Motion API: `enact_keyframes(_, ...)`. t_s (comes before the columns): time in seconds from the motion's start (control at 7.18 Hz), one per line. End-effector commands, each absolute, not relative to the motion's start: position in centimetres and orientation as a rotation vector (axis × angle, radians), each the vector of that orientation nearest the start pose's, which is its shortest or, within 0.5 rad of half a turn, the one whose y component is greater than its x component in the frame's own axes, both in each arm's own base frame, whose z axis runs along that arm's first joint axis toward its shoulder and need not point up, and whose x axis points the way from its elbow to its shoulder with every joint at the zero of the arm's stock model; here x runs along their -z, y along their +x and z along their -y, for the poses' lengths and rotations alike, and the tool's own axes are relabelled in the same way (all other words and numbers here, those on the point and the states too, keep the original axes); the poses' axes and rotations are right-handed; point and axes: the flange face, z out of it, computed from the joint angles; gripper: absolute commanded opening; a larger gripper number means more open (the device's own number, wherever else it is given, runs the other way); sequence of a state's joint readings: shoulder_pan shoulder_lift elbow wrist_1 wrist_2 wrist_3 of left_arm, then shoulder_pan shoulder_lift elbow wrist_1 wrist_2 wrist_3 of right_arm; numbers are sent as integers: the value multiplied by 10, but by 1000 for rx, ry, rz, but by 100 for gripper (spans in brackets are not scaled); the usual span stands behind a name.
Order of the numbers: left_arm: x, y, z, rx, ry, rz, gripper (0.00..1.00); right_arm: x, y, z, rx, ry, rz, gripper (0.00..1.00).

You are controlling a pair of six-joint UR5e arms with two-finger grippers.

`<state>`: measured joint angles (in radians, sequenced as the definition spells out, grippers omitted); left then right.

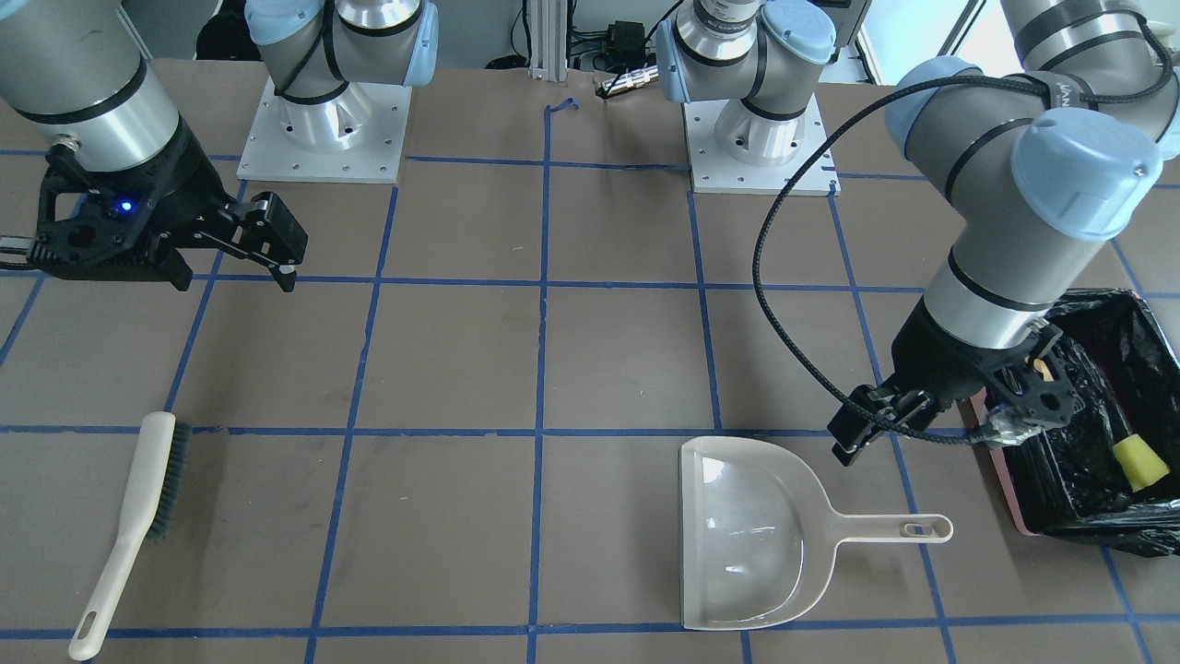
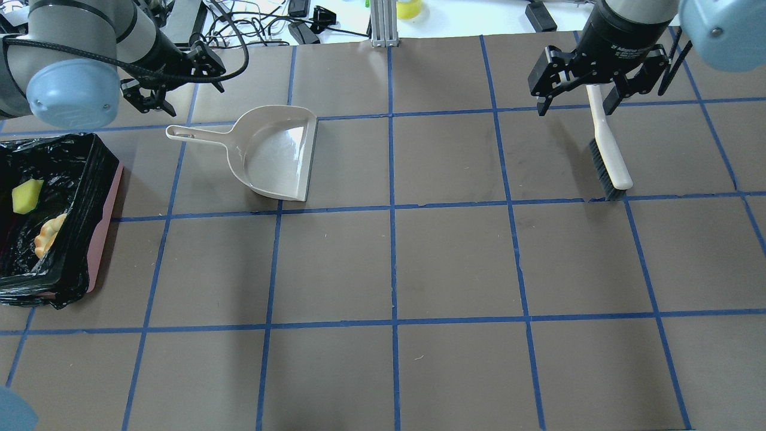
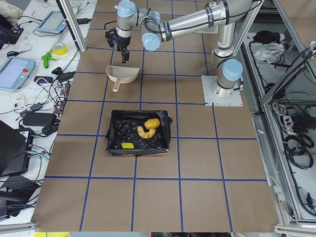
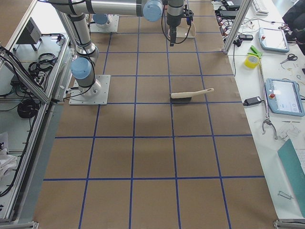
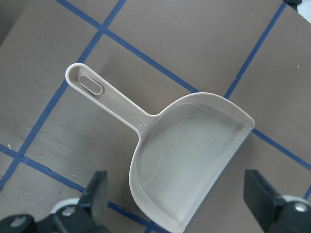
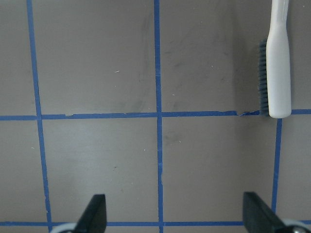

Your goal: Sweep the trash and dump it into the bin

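Observation:
The bin point(image 2: 105, 236), pink-sided with a black bag, stands at the table's left end. The trash lies inside it: a yellow sponge block point(image 2: 26, 196), an orange lump point(image 3: 152, 123) and a pale curved piece point(image 3: 144, 132). The sponge also shows in the front view point(image 1: 1140, 464). My left gripper point(image 2: 173, 84) is open and empty, above the beige dustpan's point(image 2: 275, 152) handle. In the left wrist view its fingers point(image 5: 97, 191) straddle the empty pan point(image 5: 189, 155). My right gripper point(image 2: 575, 108) is open and empty, above bare table.
The dustpan point(image 1: 747, 535) lies flat, its handle pointing at the bin point(image 1: 1106, 304). The brush point(image 1: 138, 526) lies on the table at the robot's right, also in the right wrist view point(image 6: 279, 63). The arm bases point(image 1: 323, 129) stand at the back edge.

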<state>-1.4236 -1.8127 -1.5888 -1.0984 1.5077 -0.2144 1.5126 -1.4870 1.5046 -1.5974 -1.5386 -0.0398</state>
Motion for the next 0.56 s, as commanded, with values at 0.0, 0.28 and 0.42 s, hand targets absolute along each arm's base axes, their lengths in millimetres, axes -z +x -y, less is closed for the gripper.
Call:
enact_keyframes(0.0, -397, -57, 608, 285, -413, -3161, 100, -480, 106, 535, 17, 28, -3110, 100)
enact_keyframes(0.28, -422, -61, 576, 171, -387, -3134, 100, -480, 106, 535, 17, 28, -3110, 100)
enact_keyframes(0.42, -441, -60, 570, 206, -296, -3116, 100, -480, 106, 535, 17, 28, -3110, 100)
